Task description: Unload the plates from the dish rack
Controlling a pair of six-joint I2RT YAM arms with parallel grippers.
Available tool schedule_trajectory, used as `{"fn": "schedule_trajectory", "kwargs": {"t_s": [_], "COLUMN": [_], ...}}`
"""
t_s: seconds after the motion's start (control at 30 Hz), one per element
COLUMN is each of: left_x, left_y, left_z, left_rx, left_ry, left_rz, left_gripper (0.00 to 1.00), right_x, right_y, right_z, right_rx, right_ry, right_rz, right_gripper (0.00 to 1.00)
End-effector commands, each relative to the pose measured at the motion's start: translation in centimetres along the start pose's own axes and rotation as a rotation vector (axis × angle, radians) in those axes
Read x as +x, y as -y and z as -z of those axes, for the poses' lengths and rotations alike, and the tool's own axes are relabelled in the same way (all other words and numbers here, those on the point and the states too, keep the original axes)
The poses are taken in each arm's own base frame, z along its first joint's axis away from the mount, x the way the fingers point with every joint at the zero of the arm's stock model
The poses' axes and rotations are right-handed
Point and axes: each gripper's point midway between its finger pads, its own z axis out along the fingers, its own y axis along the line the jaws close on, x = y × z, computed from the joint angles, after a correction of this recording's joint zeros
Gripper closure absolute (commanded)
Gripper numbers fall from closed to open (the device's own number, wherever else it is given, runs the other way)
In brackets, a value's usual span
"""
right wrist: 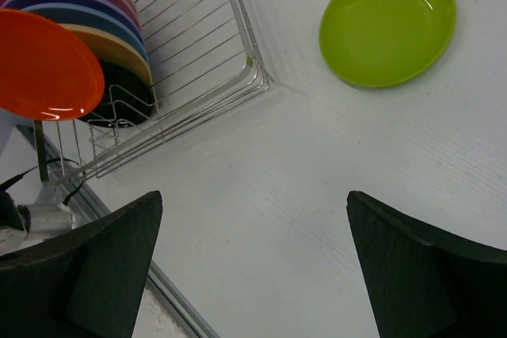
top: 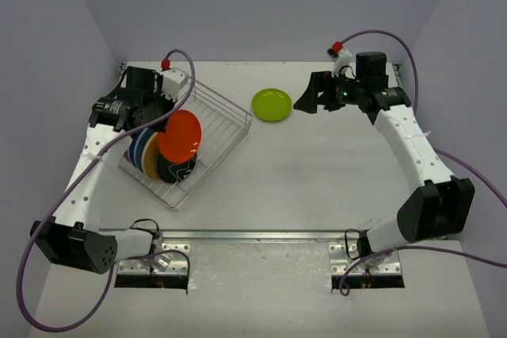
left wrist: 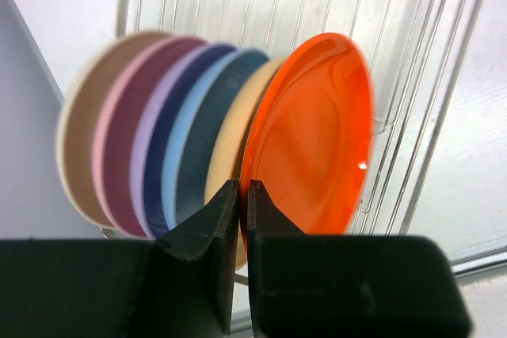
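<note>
The silver wire dish rack (top: 212,116) sits at the left of the table, also in the right wrist view (right wrist: 198,61). My left gripper (left wrist: 242,189) is shut on the rim of the orange plate (left wrist: 313,132) and holds it raised above the rack (top: 178,136). Behind it stand tan (left wrist: 230,136), blue (left wrist: 178,144), lavender, pink and cream plates (left wrist: 79,140); a black plate (top: 174,169) stands lower in the rack. The lime green plate (top: 272,104) lies flat on the table, also in the right wrist view (right wrist: 388,23). My right gripper (right wrist: 253,195) is open and empty, right of the green plate (top: 313,94).
Grey walls close the table on three sides. A metal rail (top: 261,235) runs along the near edge with both arm bases. Purple cables (top: 47,235) loop beside each arm.
</note>
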Motion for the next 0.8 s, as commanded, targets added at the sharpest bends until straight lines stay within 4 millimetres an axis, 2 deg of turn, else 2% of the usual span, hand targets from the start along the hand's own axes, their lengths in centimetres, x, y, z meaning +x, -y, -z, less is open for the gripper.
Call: {"fn": "schedule_trajectory", "kwargs": {"t_s": [0.0,0.17,0.3,0.47,0.6,0.77], "left_x": [-4.2,-6.2,-7.1,-7.6,-7.2,-7.0], "left_y": [0.5,5.4,7.6,8.8,9.5,10.1], "left_z": [4.8,6.8,7.4,7.5,6.8,6.4], "left_rx": [0.059,0.335,0.466,0.537,0.559,0.574], "left_ry": [0.167,0.274,0.327,0.347,0.335,0.337], "left_rz": [-0.004,0.014,0.032,0.048,0.049,0.052], "left_gripper": [1.00,1.00,1.00,1.00,1.00,1.00], "right_x": [-1.8,-2.0,-1.2,-0.3,0.5,2.5], "right_y": [-3.5,-7.4,-11.8,-14.5,-16.5,-18.6], "right_z": [0.7,0.0,-0.9,-2.6,-4.4,-6.6], "right_rx": [-0.111,-0.217,-0.345,-0.426,-0.488,-0.533], "right_ry": [0.075,0.103,0.094,0.033,-0.023,-0.100], "right_rz": [0.058,0.128,0.176,0.149,0.111,0.108], "right_gripper": [0.01,0.04,0.10,0.20,0.27,0.32]}}
